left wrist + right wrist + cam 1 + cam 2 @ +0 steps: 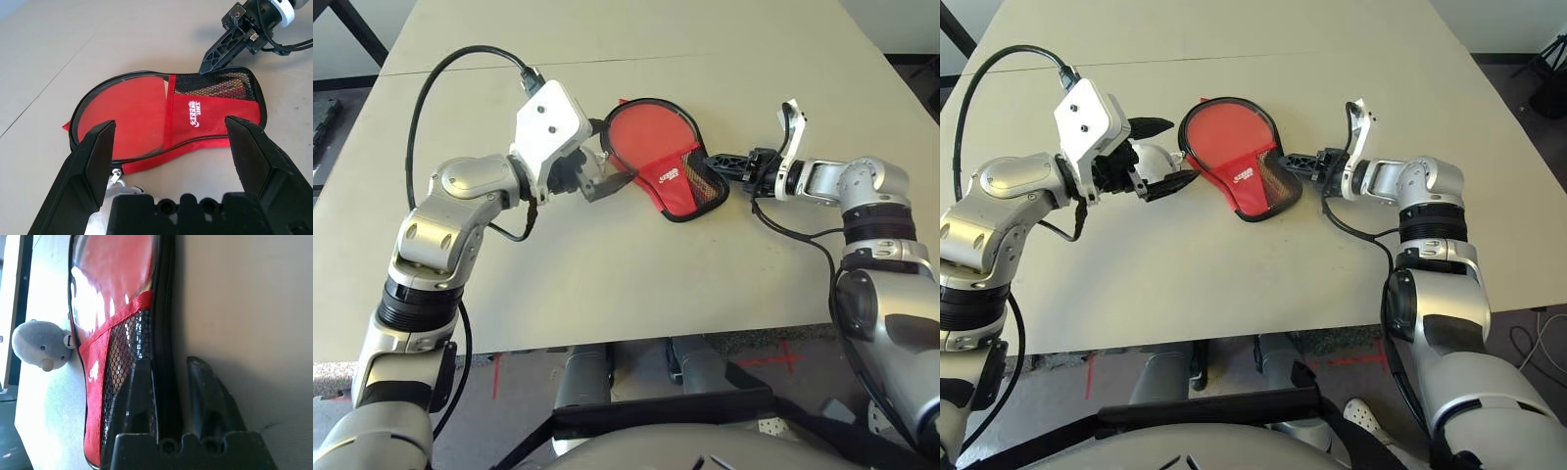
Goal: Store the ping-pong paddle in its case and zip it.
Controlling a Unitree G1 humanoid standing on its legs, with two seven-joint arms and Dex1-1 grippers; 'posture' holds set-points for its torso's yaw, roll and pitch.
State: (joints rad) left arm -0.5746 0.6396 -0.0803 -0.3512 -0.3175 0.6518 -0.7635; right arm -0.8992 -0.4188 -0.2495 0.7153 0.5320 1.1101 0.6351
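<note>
Left gripper (1160, 157) hovers well above the beige tabletop (607, 284) at the case's round end, jaws released and spread wide, nothing between them. In the left wrist view the two black fingers (83, 171) frame the case without touching it.

A small grey-white plush toy (39, 345) sits beside the left gripper, close to the round end of the case.

Case (668, 174) lies flat on the tabletop between the two grippers. Red fabric, black trim, white logo on the red panel, black mesh pocket (215, 85) at the narrow end. The ping-pong paddle (129, 115) lies inside it: red face visible through the open round part, handle end under the mesh. The black zipper edge runs along the side nearest the right gripper.

Right gripper (729, 164) comes in low at the narrow end of the case. In the right wrist view its jaws are about half open, one finger (134, 401) on the mesh side and the other on the tabletop side, with the case's black edge between them.
</note>
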